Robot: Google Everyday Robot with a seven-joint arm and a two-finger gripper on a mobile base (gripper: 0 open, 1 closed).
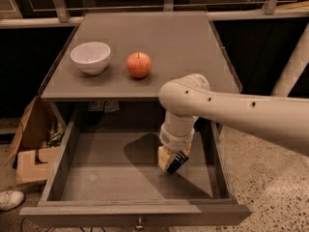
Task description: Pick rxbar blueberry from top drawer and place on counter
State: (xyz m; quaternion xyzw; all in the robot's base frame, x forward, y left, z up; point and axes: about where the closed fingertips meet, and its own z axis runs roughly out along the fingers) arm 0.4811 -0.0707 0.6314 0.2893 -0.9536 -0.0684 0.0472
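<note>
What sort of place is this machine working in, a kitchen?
Probably a mock kitchen in a test space: a plain grey counter holds a bowl and an apple, a cardboard box sits beside it, and the gripper reaches into the open top drawer.

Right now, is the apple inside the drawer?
No, the apple sits on the counter beside the white bowl, while the gripper is down in the top drawer.
</note>
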